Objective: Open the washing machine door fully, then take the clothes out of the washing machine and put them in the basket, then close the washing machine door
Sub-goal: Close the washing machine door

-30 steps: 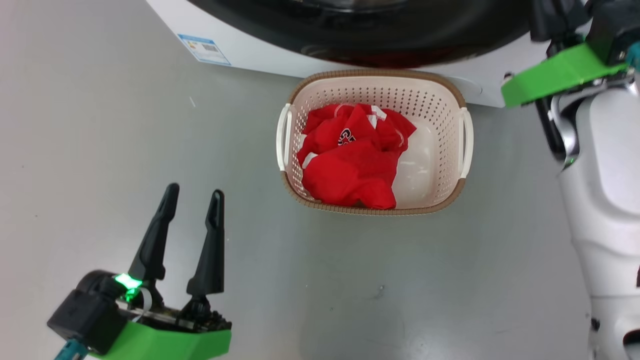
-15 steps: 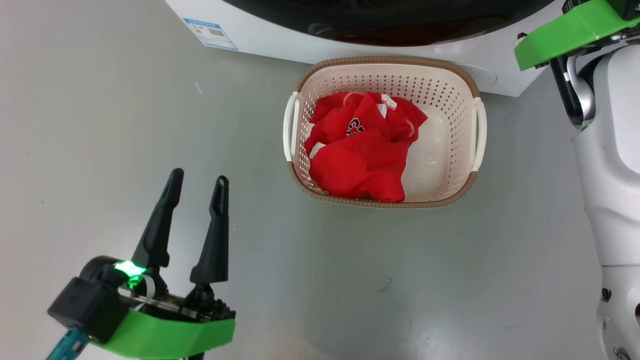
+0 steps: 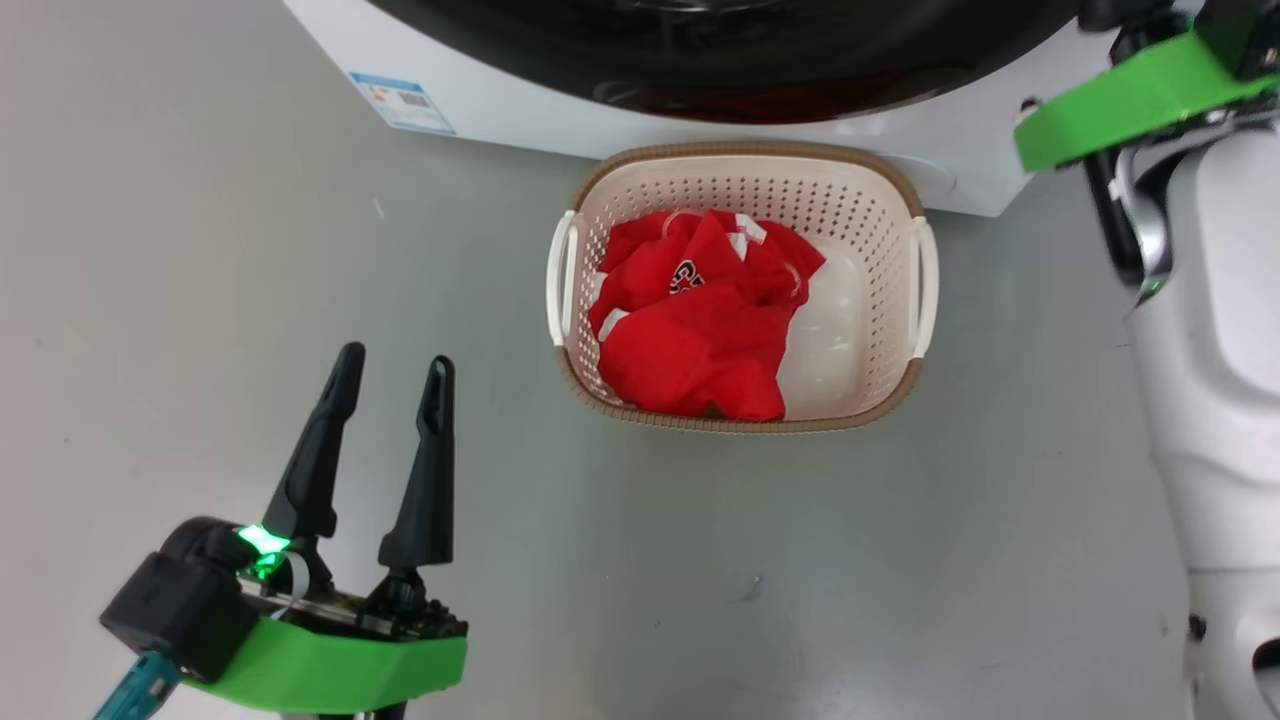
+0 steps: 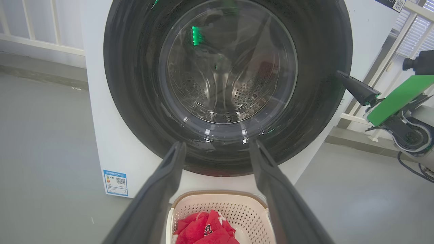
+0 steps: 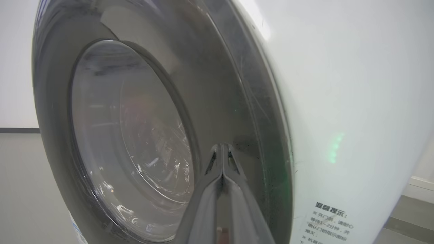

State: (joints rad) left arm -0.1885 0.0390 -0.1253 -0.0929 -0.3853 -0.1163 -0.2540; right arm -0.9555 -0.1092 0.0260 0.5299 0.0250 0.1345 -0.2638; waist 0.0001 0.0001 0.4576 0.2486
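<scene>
While the clothes [image 3: 695, 330] lay in the basket [image 3: 740, 165] before the washing machine [image 3: 520, 95], the left end effector [image 3: 395, 358] hung spread, well back; the right end effector [image 5: 222, 147], pinched together, sat by the washing machine door [image 4: 135, 84].

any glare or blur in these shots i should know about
Left wrist view: green reflection on the door glass, left claw soft up close. Right wrist view: hazy overall, green glow on the washer side. Head view: sharp, pale sheen on the floor.
</scene>
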